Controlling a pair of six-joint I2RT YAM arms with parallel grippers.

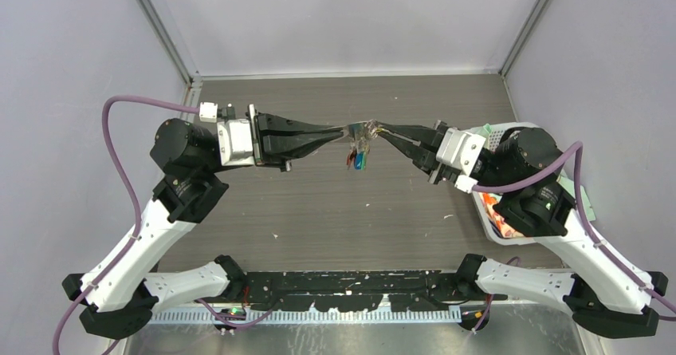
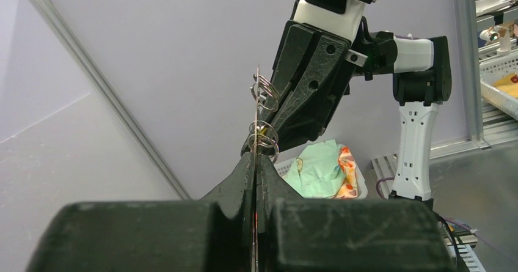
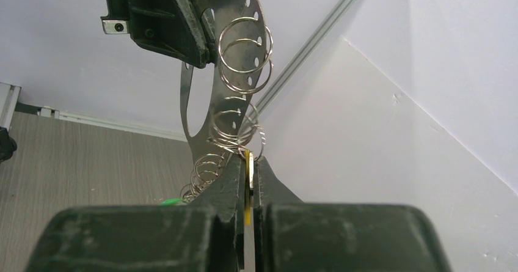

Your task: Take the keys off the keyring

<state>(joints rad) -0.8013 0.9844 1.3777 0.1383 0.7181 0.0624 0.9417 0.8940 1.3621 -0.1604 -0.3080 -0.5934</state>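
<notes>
The left gripper (image 1: 344, 132) pinches the keyring (image 3: 231, 3) by its edge, while the right gripper (image 1: 384, 132) clamps a yellow key (image 3: 247, 186) just beside it.

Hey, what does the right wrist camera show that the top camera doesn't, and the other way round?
Right wrist only: holes and an oval cutout in the keyring, wire rings threaded through them, and a yellow piece, likely a key head, pinched in the right gripper.
Top only: both whole arms, red and blue keys dangling under the keyring, a bin beside the right arm.
Both: the left gripper shut on the keyring, which hangs between the two grippers above the table.
</notes>
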